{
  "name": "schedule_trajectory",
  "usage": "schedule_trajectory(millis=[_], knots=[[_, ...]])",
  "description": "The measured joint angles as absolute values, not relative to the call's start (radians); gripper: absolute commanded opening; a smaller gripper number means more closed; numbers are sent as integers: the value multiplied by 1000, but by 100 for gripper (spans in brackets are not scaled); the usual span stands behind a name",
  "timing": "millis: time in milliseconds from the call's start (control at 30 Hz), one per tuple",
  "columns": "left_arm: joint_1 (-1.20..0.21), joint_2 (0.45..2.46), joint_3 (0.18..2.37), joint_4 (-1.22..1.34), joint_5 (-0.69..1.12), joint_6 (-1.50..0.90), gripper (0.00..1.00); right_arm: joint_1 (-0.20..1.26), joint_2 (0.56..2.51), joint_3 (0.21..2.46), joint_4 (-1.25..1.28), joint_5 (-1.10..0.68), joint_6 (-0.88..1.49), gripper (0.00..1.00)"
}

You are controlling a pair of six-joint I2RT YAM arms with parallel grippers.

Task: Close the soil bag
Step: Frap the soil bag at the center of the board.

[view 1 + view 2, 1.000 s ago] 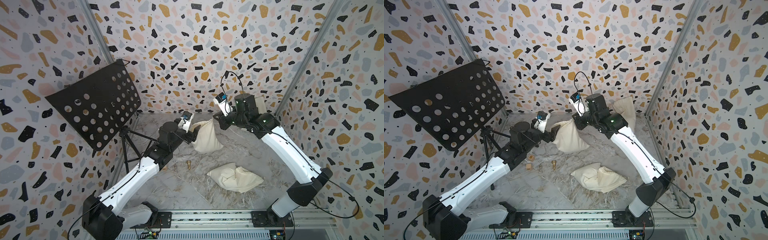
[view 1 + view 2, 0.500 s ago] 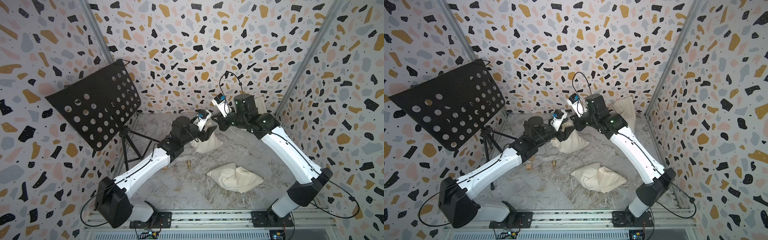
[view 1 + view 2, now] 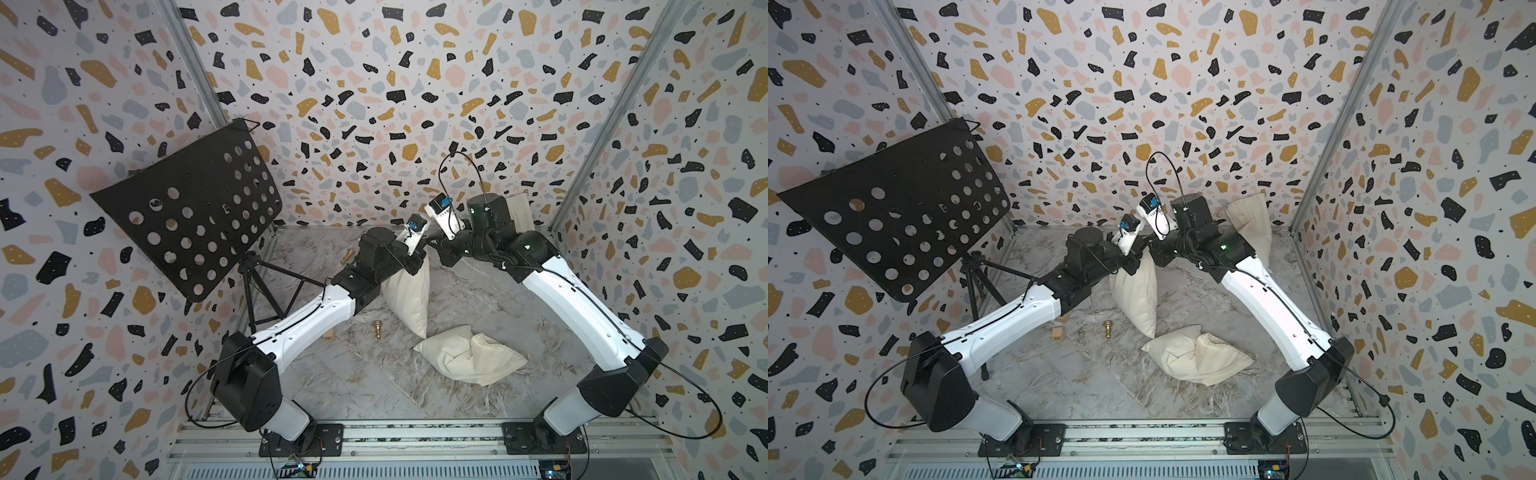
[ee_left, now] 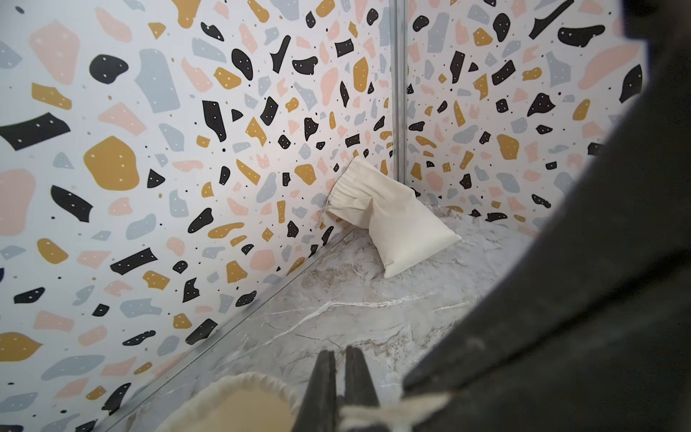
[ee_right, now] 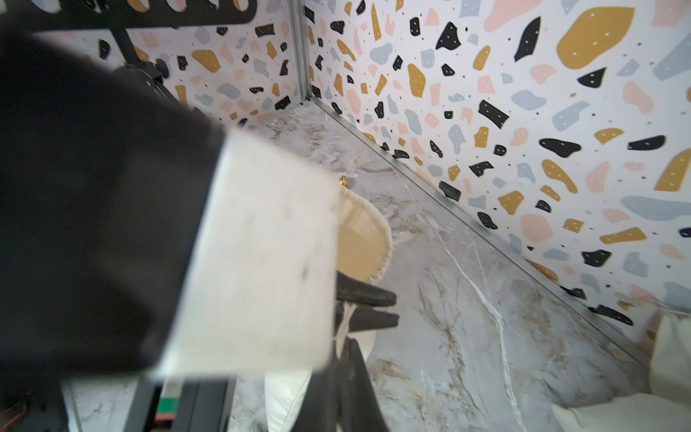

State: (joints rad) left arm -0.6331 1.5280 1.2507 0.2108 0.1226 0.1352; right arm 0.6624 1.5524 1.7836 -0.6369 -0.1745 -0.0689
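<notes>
1. Soil bag [image 3: 409, 295]: it hangs at centre frame in both top views, above the marbled floor [image 3: 332, 386]. Its top is pinched between the two arms.
2. Left gripper [image 4: 339, 353]: a second ago it hung wide open to the left of the bag. It has since swung to the bag's top and snapped together. In the right wrist view its two dark fingers [image 5: 368, 295] lie all but closed on the pale drawstring [image 5: 346, 321].
3. Right gripper [image 5: 349, 348]: unchanged, with its jaws together on the same drawstring at lower centre of its own view.
4. Mouth [image 5: 364, 239]: it still gapes, with the tan interior showing at mid-frame, so the bag is not yet closed.
5. Meaning: the cord now appears to be held at two places. The likely next step is drawing the grippers apart to cinch the neck. The risks are a slipping cord or a falling bag.
6. Bystanders: a second bag [image 3: 469, 359] lies slumped at lower centre, a third bag [image 4: 389, 220] leans in the far corner, and a music stand [image 3: 187, 216] fills the left.
</notes>
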Motion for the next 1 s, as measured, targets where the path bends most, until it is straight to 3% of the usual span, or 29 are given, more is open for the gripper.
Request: schedule_trajectory(millis=[200, 400, 500, 667, 767, 933, 1000], knots=[[-671, 1551, 1223, 298, 99, 137, 14, 663, 1451, 1681, -609, -68, -106, 0], [-638, 1632, 1214, 309, -41, 137, 24, 656, 1314, 1601, -579, -2, -124, 0], [-619, 1671, 1214, 301, -81, 138, 24, 645, 1247, 1551, -567, 30, -125, 0], [-579, 1690, 1214, 267, -91, 140, 13, 607, 1201, 1458, -522, 60, -118, 0], [-546, 1680, 1214, 249, -65, 152, 12, 581, 1204, 1416, -488, 40, -103, 0], [-467, 1627, 1214, 172, -7, 219, 21, 564, 1225, 1414, -432, -55, -59, 0], [-424, 1608, 1214, 143, 19, 246, 30, 557, 1251, 1433, -425, -109, -42, 0]])
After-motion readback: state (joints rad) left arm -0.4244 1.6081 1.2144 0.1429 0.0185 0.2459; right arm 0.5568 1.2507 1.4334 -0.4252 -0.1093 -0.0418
